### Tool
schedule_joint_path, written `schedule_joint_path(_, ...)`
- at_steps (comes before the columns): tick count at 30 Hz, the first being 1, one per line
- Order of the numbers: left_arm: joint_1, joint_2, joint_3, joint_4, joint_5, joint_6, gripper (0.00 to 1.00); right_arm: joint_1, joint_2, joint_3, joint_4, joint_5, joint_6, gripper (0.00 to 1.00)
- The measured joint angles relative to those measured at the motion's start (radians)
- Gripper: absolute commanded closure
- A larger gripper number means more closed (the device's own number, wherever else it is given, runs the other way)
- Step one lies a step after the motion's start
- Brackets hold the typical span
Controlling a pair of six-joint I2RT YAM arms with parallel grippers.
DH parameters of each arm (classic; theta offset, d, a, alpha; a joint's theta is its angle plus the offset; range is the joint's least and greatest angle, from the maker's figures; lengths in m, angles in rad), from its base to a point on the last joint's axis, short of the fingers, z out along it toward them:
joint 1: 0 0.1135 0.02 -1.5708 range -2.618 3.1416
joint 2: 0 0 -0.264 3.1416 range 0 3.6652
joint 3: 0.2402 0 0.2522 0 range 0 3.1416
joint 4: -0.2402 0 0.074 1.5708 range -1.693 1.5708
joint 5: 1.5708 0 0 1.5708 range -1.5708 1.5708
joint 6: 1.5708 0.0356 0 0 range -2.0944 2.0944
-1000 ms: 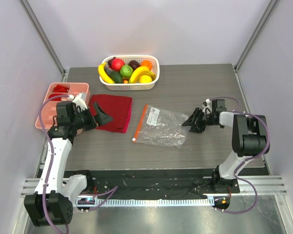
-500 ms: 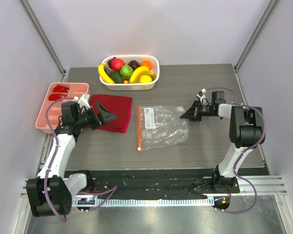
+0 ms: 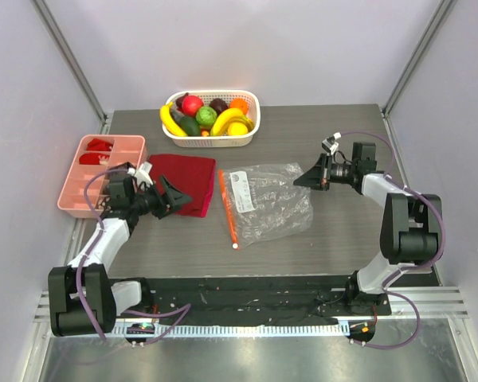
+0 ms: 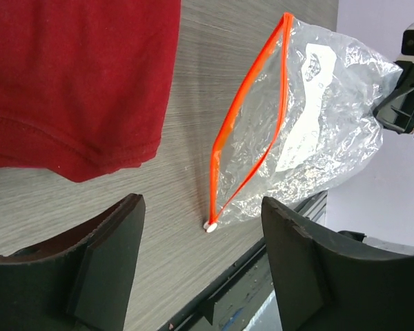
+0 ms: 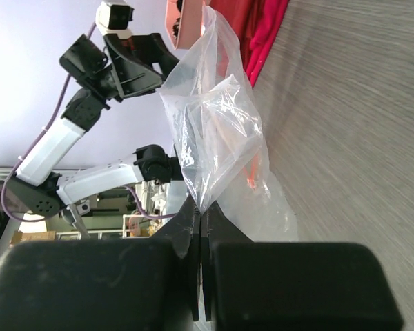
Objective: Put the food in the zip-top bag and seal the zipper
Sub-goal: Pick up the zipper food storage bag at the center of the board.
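While both arms are leaning in from the sides, grey wood-grain table [image 3: 342, 127]: carrying everything listed below.
Folded dark red cloth [image 3: 187, 179] [image 4: 76, 76]: lying flat left of centre, just beside the bag's left edge.
Clear crinkly zip-top bag [image 3: 267, 203] [image 4: 324, 131] [image 5: 214, 131]: lying mid-table with its white printed label facing up and its right corner being held off the surface.
White slotted plastic basket [image 3: 251, 131]: sitting at the far edge, well apart from the bag.
Pink compartment tray [image 3: 72, 191]: sitting at the left edge.
Left gripper [image 3: 179, 199] [image 4: 201, 207]: hovering by the cloth's near corner and pointing toward the bag, its fingers spread wide and gripping nothing.
Right gripper [image 3: 299, 182] [image 5: 199, 207]: its fingers are pressing together, pinching the bag's right corner.
Glossy toy food [image 3: 207, 117]: bananas, red apple and green piece are all sitting in the basket.
Thin orange-red zipper [image 3: 227, 208] [image 4: 252, 138]: running along the bag's left edge, its two strips gaping apart, white tip at the near end.
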Motion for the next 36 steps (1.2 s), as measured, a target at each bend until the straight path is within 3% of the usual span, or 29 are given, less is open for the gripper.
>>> schedule_joint_path(7, -0.026, 0.001, -0.082, 0.12, 0.011, -0.006, 0.24, 0.038, -0.053, -0.003, 0.039, -0.016, 0.094, 0.99)
schedule_joint_path(11, -0.052, 0.003, -0.11, 0.188, 0.01, -0.008, 0.23, 0.07, -0.11, -0.022, 0.186, -0.016, 0.253, 0.99)
schedule_joint_path(16, -0.09, 0.047, -0.117, 0.286, 0.017, -0.018, 0.23, 0.127, -0.126, -0.093, 0.582, -0.004, 0.599, 0.99)
schedule_joint_path(19, -0.104, 0.079, -0.117, 0.34, 0.024, -0.03, 0.23, 0.156, -0.08, -0.121, 0.916, 0.012, 0.894, 0.99)
schedule_joint_path(22, -0.11, 0.108, -0.117, 0.39, 0.029, -0.037, 0.2, 0.17, -0.041, -0.121, 1.104, 0.026, 1.064, 0.99)
schedule_joint_path(27, -0.118, 0.153, -0.117, 0.488, 0.034, -0.075, 0.19, 0.185, -0.034, -0.121, 1.243, 0.037, 1.186, 0.99)
schedule_joint_path(31, -0.119, 0.161, -0.117, 0.58, 0.076, -0.116, 0.09, 0.193, -0.035, -0.121, 1.278, 0.035, 1.212, 0.99)
schedule_joint_path(36, -0.119, 0.045, -0.117, 0.632, 0.131, -0.115, 0.05, 0.199, -0.035, -0.123, 1.29, 0.032, 1.222, 0.99)
